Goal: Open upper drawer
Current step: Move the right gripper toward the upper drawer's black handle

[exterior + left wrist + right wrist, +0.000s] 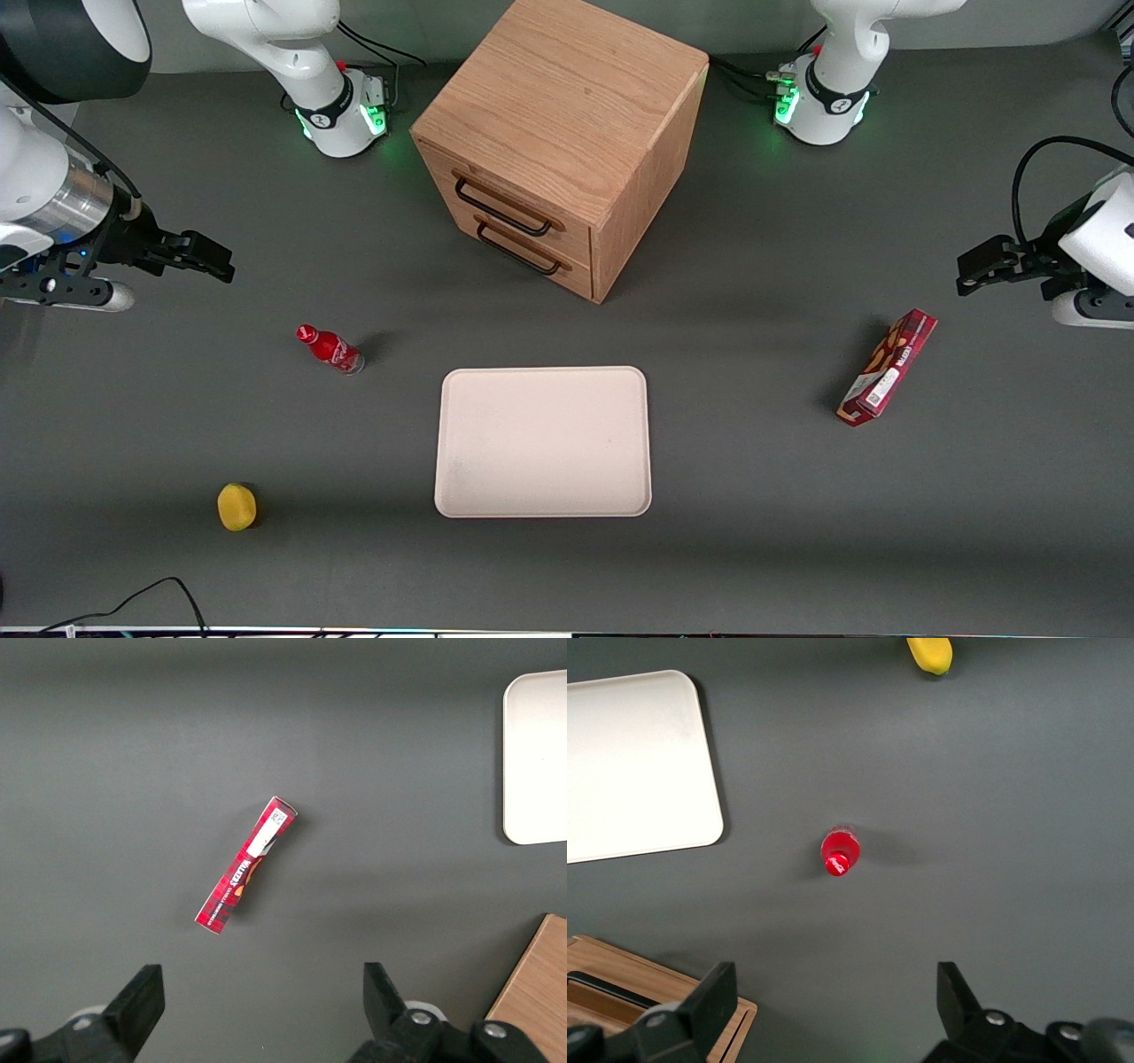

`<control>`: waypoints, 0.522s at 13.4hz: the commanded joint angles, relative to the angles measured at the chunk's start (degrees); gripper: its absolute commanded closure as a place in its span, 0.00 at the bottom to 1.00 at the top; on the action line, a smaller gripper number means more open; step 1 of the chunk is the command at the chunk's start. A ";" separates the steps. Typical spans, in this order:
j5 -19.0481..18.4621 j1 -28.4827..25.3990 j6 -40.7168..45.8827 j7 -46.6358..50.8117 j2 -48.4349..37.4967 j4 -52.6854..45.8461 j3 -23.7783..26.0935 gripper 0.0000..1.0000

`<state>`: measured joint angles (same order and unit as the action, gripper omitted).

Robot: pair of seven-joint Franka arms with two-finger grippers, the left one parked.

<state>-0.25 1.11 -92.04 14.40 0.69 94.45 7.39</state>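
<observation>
The light oak cabinet (567, 133) stands at the back middle of the table, its two drawers shut. The upper drawer (509, 199) has a thin black bar handle (500, 208); the lower drawer (523, 248) sits under it with its own handle. My gripper (199, 257) hangs open and empty above the table toward the working arm's end, well apart from the cabinet and higher than the drawer fronts. In the right wrist view the gripper (833, 1001) is open over bare table, with a corner of the cabinet (620, 979) beside one finger.
A red bottle (330, 349) stands nearer the camera than my gripper; it also shows in the right wrist view (840, 853). A yellow fruit (236, 507) lies near the front. A cream tray (542, 441) lies in front of the cabinet. A red snack box (887, 367) lies toward the parked arm's end.
</observation>
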 commanded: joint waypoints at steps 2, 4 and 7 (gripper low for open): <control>-0.10 -0.14 0.46 -1.13 0.71 -1.38 -0.35 0.00; -0.01 -0.14 0.54 -0.86 0.89 -1.99 -0.35 0.00; -0.01 -0.31 0.81 -0.86 0.36 -2.08 -0.27 0.00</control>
<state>-0.25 1.11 -92.04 14.40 0.77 94.07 7.24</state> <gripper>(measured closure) 0.000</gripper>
